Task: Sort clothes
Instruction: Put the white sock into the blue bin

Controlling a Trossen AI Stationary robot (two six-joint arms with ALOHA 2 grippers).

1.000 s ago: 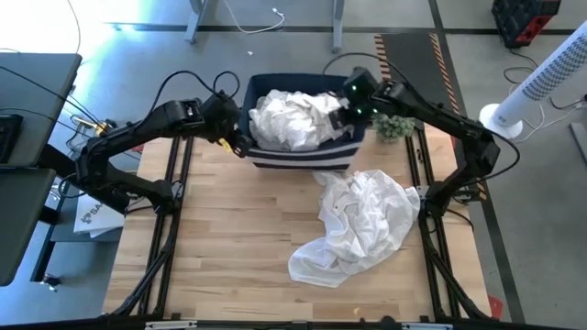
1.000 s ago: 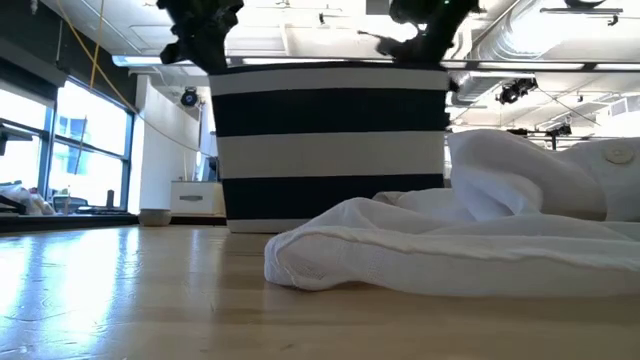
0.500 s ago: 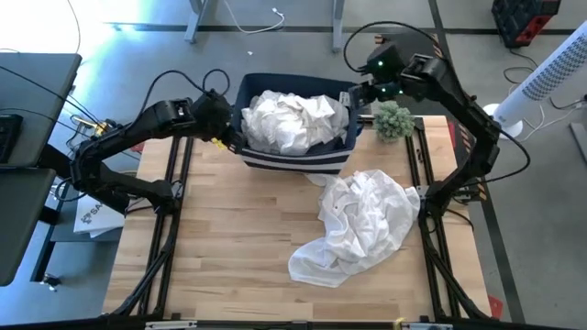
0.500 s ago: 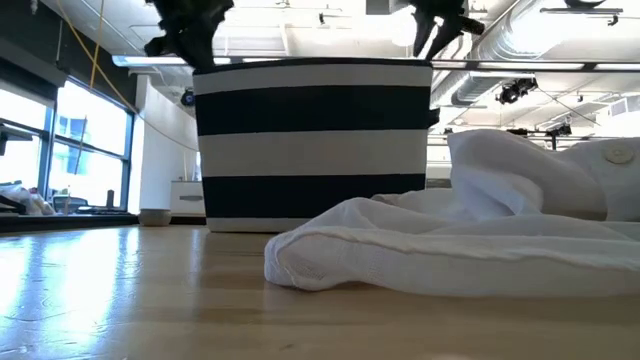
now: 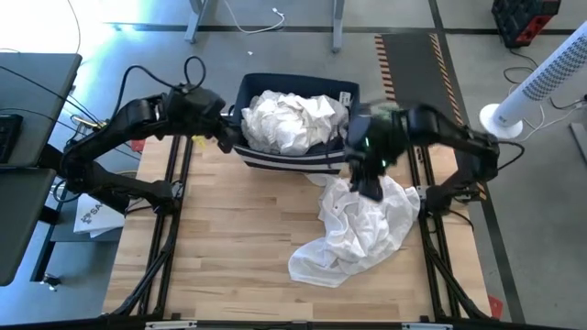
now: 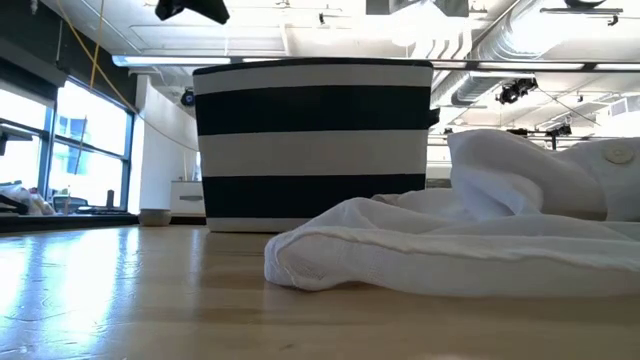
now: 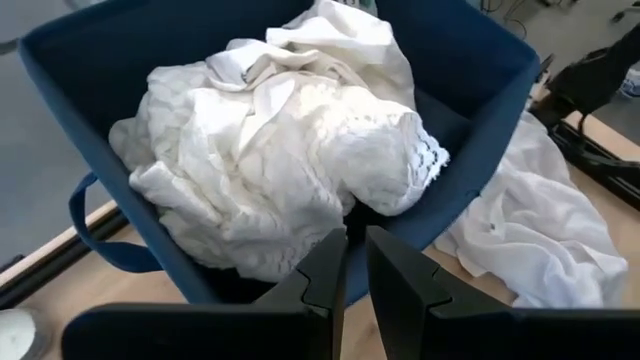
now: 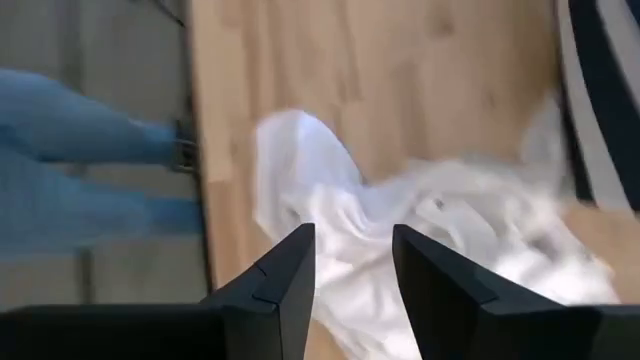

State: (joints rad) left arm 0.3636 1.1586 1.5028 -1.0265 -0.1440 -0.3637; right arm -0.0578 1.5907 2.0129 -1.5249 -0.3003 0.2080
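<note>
On the left, the left gripper [image 5: 223,137] hangs in the air just beside the left side of the dark blue cloth bin with white stripes [image 5: 293,158]. Its jaws are almost together, with only a thin gap between them, and they hold nothing. In the left wrist view the two dark fingers [image 7: 325,270] point at the near wall of the bin.

In the middle, the bin stands at the far side of the pale wooden tabletop [image 5: 238,238]. A crumpled heap of white clothes [image 5: 292,117] fills it. One piece in the heap has a lacy edge [image 7: 425,150].

To the right of the bin, the right gripper [image 5: 365,180] hangs over the middle of the tabletop. It is above the far end of a big white shirt [image 5: 358,229] that lies spread out and wrinkled in front of the bin. Its jaws are apart and hold nothing.

In the right wrist view, a person's legs in blue jeans [image 8: 80,170] stand on the floor beside the tabletop.
</note>
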